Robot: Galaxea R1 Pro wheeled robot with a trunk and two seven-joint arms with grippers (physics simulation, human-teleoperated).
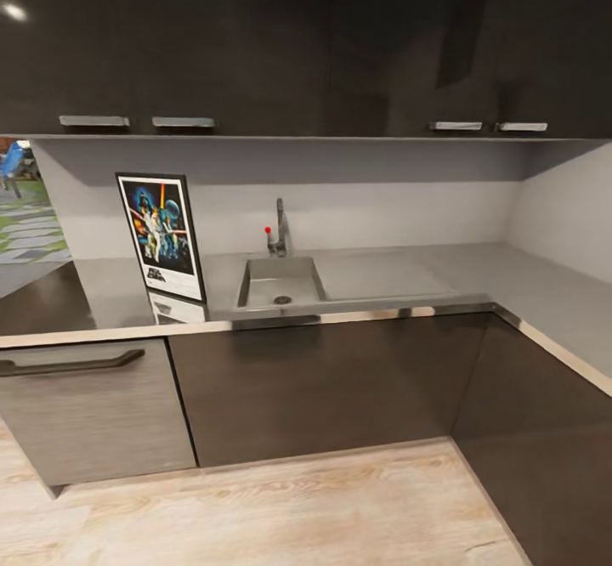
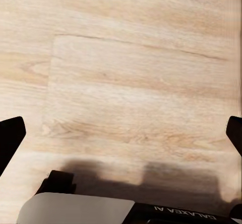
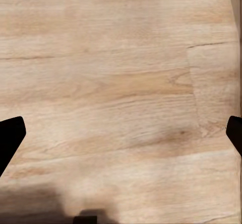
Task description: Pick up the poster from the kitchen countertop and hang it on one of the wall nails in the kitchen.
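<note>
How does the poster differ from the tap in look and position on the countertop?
The poster is a flat, colourful framed rectangle; the tap is a slim grey metal post with a red knob. The poster stands left of the sink; the tap rises behind it. Both stand upright, but only the tap is near the backsplash.

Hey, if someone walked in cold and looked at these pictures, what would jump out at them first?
The colourful poster stands upright on the glossy grey kitchen countertop, well forward of the backsplash, just left of the steel sink and its tap. Dark glossy cabinets hang above. Both wrist views look down on the light wood floor, jaws wide apart and holding nothing.
</note>
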